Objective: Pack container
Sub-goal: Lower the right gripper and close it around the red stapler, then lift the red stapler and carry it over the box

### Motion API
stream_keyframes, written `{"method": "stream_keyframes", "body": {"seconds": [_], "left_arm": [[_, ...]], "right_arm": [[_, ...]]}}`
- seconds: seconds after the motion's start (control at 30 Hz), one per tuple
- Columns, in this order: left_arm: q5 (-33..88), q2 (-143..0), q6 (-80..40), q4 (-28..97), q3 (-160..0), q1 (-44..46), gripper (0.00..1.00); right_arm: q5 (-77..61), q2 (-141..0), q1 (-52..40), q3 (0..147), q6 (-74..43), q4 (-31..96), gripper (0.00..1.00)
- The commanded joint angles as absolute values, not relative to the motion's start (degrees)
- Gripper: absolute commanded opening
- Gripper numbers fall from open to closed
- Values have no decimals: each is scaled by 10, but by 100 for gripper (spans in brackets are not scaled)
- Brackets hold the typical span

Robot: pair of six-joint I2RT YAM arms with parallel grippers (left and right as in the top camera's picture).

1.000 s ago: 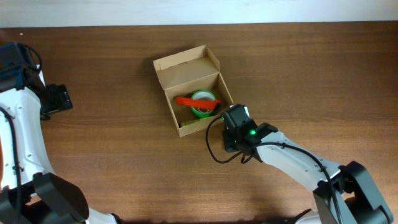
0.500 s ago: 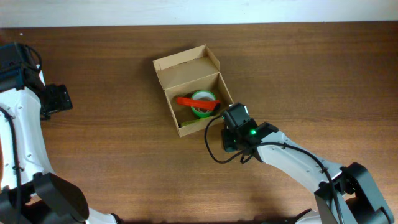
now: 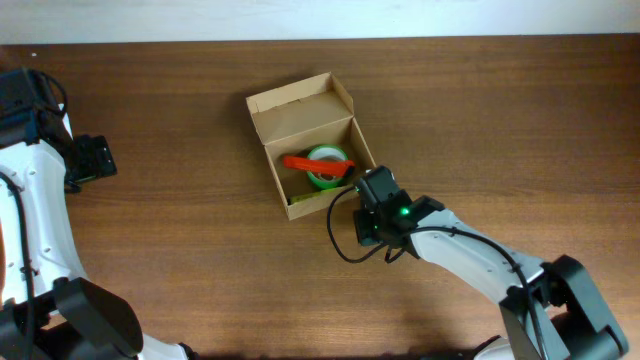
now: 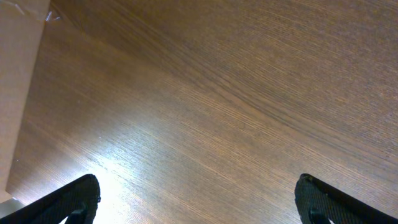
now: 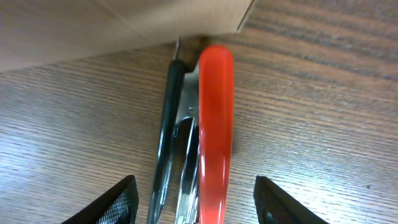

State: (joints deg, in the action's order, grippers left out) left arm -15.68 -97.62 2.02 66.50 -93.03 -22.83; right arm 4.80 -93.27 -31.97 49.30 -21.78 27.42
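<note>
The container (image 3: 262,150), a tan cardboard box with its flap lid open, stands mid-table. Inside lie a green tape roll (image 3: 328,158), a red item (image 3: 300,162) and a yellow-green item (image 3: 312,199). My right gripper (image 3: 362,203) is at the box's front right corner. In the right wrist view it (image 5: 196,193) is open, its fingers either side of a red, black and chrome stapler (image 5: 214,112) lying on the table, tip against the box wall (image 5: 93,25). My left gripper (image 3: 90,160) is far left, open and empty (image 4: 198,193) over bare wood.
The brown wooden table (image 3: 180,270) reaches a pale strip along the back edge (image 3: 320,18). A black cable (image 3: 345,250) loops from the right arm onto the table near the box. A tan surface (image 4: 15,74) shows at the left of the left wrist view.
My right gripper has edged slightly left, toward the box's corner. The left arm and the box have not moved.
</note>
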Motion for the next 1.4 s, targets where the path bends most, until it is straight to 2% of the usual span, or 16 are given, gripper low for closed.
{"method": "stream_keyframes", "body": {"seconds": [0.0,0.2,0.33,0.53,0.7,0.87,1.2,1.37], "left_arm": [[-154,-967,29,664,-927,-230,100],[-154,-967,29,664,-927,-230,100],[-154,-967,29,664,-927,-230,100],[-154,-967,29,664,-927,-230,100],[-154,-967,29,664,-927,-230,100],[-154,-967,29,664,-927,-230,100],[-154,-967,29,664,-927,-230,100],[-154,-967,29,664,-927,-230,100]], "right_arm": [[38,-944,-323,504,-214,274,60],[37,-962,-338,504,-214,275,59],[37,-971,-339,504,-215,288,45],[37,-971,-337,504,-222,317,38],[36,-971,-337,504,-230,317,17],[37,-971,-337,505,-230,315,6],[76,-910,-333,516,-229,329,4],[76,-865,-303,536,-227,361,4]]}}
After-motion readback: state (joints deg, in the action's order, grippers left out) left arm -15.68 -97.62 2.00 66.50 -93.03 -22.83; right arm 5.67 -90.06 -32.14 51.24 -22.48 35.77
